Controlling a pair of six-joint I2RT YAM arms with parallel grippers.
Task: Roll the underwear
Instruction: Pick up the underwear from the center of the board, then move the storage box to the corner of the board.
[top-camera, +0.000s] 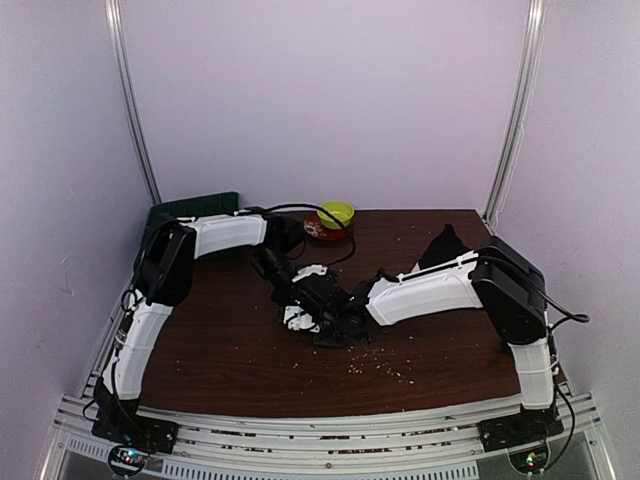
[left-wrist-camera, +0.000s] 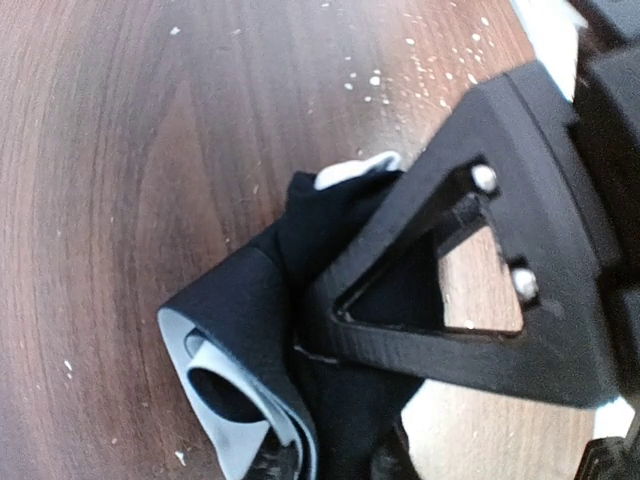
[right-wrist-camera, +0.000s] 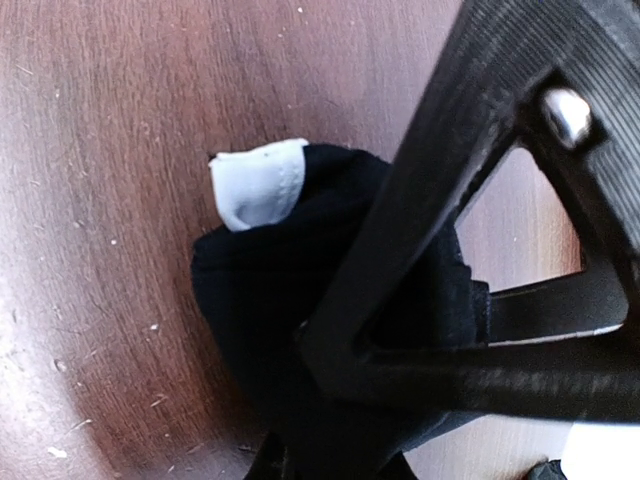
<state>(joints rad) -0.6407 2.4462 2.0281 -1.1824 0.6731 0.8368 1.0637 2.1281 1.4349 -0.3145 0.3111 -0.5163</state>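
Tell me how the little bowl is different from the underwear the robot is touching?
The bowl is yellow-green; the underwear is black with white trim. The bowl is round and open; the underwear is bunched, folded cloth. The bowl stands at the far edge, away from the arms' tips; the underwear lies mid-table with the left gripper and right gripper on it. The underwear rests on the brown table, the bowl on a red plate.

Underwear (left-wrist-camera: 260, 300): plain black fabric with white trim. 1 white band (right-wrist-camera: 258, 182) carries faint stitch lines.
Counter (top-camera: 230, 350): dark red-brown wood grain, scattered with pale specks.
Bowl (top-camera: 337, 212): yellow-green.
Left arm (top-camera: 225, 233) and right arm (top-camera: 420, 290): white shells, black joints.
Walls (top-camera: 320, 100): pale lilac.
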